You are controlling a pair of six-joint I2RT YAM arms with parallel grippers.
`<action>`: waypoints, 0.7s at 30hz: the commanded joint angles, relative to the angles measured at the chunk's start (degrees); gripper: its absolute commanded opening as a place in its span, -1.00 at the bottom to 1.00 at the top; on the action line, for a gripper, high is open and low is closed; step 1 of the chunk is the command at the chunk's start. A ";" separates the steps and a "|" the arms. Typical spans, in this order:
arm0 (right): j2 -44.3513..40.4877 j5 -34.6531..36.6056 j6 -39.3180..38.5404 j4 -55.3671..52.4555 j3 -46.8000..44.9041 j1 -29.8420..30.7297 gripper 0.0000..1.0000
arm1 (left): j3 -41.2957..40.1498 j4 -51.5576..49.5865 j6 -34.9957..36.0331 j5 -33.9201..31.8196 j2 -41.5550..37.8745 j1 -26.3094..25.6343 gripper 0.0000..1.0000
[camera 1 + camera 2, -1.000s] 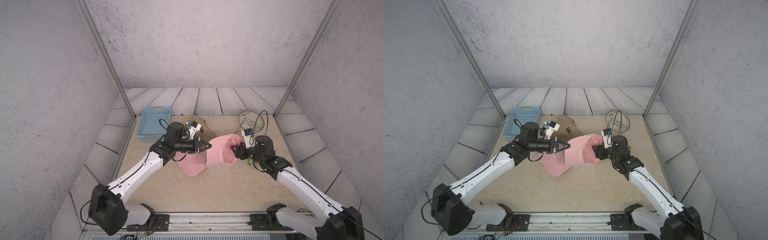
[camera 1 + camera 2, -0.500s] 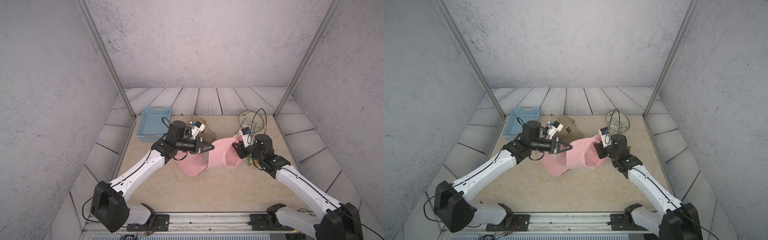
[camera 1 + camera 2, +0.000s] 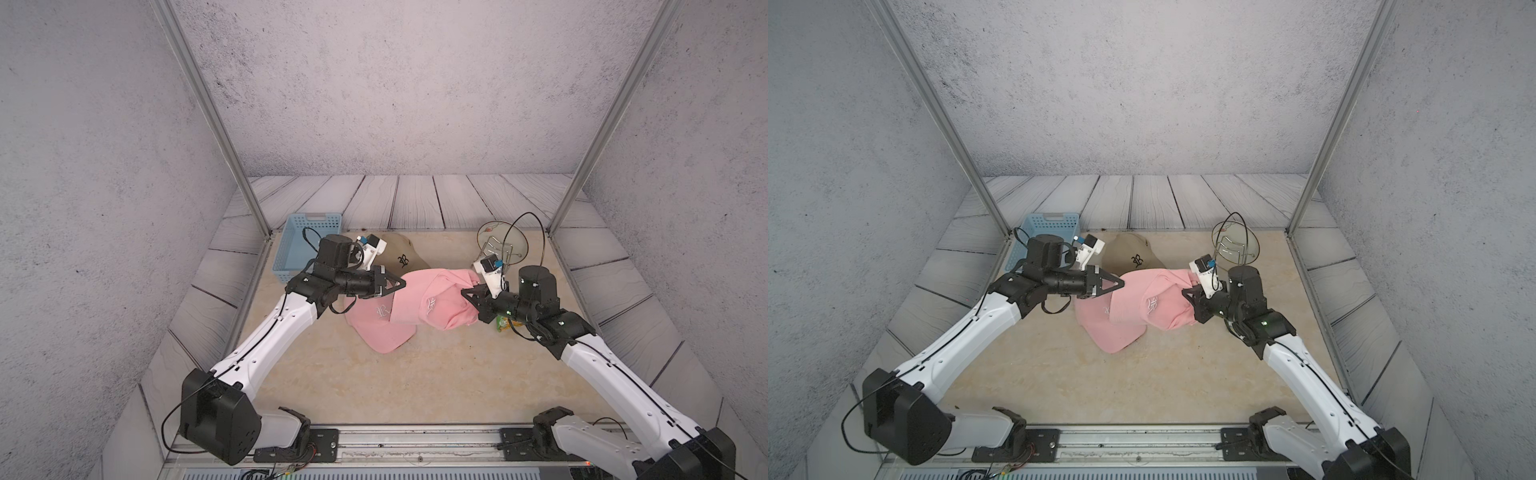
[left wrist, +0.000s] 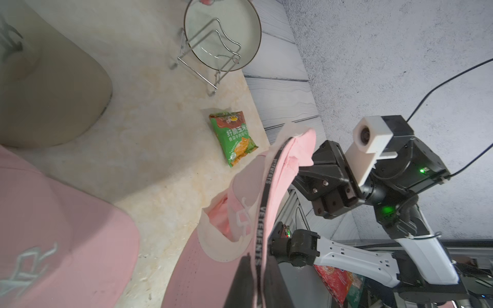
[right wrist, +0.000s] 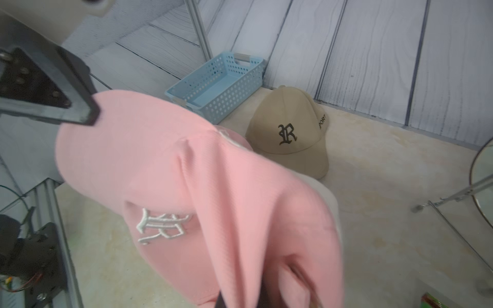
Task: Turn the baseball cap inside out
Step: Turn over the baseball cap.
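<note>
- Between the two grippers, clear above the tabletop, the pink cap (image 3: 440, 301) hangs stretched. Its left end is over a second pink cap (image 3: 384, 334) that lies flat on the table.
- At the cap's right end, the right gripper (image 3: 467, 291) is what has just changed. A second ago its jaws stood apart beside the rear rim, and now they are pressed together on a fold of that rim. The left wrist view shows pink fabric bunched in the pinch.
- At the opposite end, the left gripper (image 3: 401, 284) has not let go. Its fingers remain clamped on the front edge, where the black lettered sweatband tape (image 4: 264, 202) runs into the pinch.
- With both ends held, the cap's opening can likely be pulled taut. The embroidered logo (image 5: 162, 226) faces outward, so the crown appears not yet turned, and pushing it through seems to be the work left.
- Relative to the fingers, the rim runs from one pinch to the other and the crown sags below that line.
- Behind it, the beige cap (image 3: 401, 257) sits apart and untouched.
</note>
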 commanded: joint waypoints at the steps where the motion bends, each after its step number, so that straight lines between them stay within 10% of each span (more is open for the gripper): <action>1: -1.04 -11.45 2.83 -3.57 2.53 -1.87 -1.00 | 2.90 -2.47 5.62 -15.37 -1.03 4.53 -1.00; 9: -2.48 -20.63 8.51 -1.38 2.46 -8.87 -1.00 | 1.23 -2.63 9.16 -17.81 -3.50 11.48 -1.00; 16: -1.64 -16.78 10.47 -0.15 0.45 -10.95 -0.99 | -4.45 10.26 1.82 1.02 -4.89 14.45 -1.00; 21: -1.09 -10.11 10.83 -0.04 0.02 -11.03 -0.29 | -6.19 19.36 -8.19 4.32 -5.36 7.02 -1.00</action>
